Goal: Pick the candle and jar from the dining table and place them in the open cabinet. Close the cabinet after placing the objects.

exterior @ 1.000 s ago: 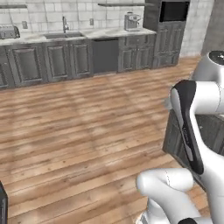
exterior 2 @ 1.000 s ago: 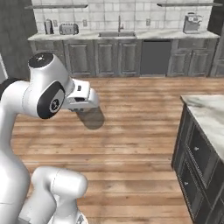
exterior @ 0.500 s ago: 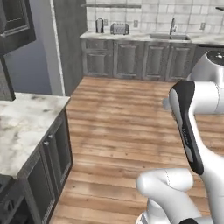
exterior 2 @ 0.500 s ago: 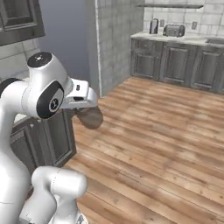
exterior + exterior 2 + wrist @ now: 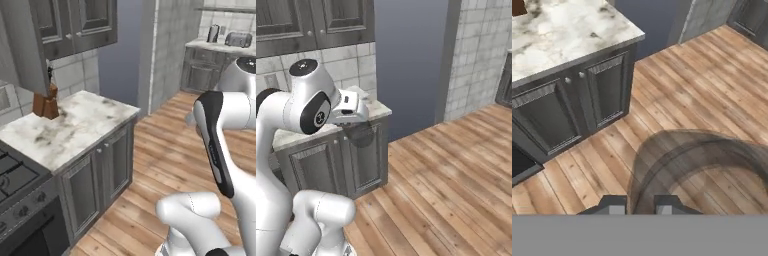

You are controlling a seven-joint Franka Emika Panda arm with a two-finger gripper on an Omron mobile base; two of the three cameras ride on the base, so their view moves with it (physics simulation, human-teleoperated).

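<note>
Jar (image 5: 697, 170) clamped in tool (image 5: 639, 206), glass cropped by frame

A brown knife block (image 5: 46, 104) stands on a marble counter (image 5: 75, 131).

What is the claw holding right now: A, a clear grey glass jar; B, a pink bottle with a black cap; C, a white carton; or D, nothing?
A: in the hand view the translucent grey jar sits between the tips of the claw, and the right base view shows it hanging under the hand.
</note>
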